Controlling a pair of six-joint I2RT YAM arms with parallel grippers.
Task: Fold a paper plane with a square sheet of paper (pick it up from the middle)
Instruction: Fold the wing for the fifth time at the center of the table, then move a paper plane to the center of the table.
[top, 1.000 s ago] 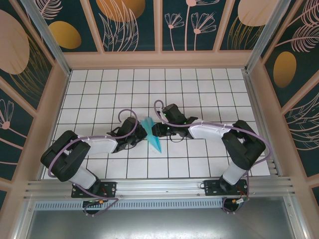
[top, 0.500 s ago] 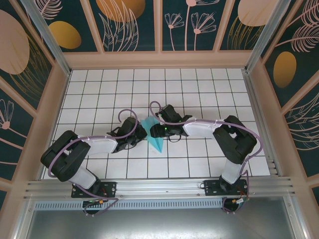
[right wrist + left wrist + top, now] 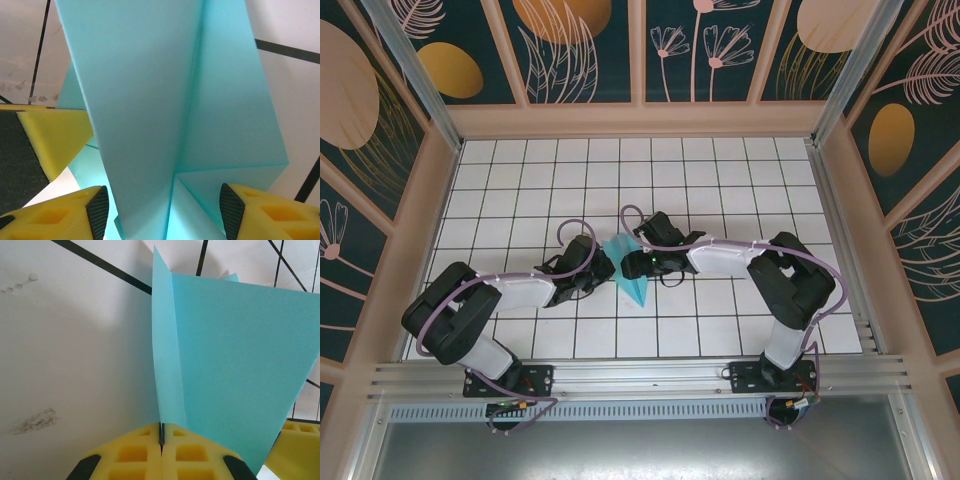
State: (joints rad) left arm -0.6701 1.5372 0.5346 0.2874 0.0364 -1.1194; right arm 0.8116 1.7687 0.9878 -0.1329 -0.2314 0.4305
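The square sheet of paper stands folded into a slim, pointed light-blue paper plane (image 3: 629, 272), held at mid-table with its tip toward the near edge. My left gripper (image 3: 604, 268) is shut on it from the left. In the left wrist view, the yellow pads (image 3: 161, 432) pinch a thin upright fold, and a wide flap of the paper plane (image 3: 235, 355) spreads to the right. My right gripper (image 3: 636, 262) is at the plane's right side. Its jaws (image 3: 162, 207) stand open on either side of the paper plane's (image 3: 150, 100) centre ridge, apart from it.
The white grid-tiled table (image 3: 720, 180) has low walls on three sides and a metal rail (image 3: 640, 375) along the near edge. A yellow finger of the left gripper (image 3: 55, 140) shows at the left of the right wrist view, close to the paper.
My right gripper has come down beside the plane and its jaws have opened wider. The left gripper has stayed shut on the fold, and the plane has barely moved.
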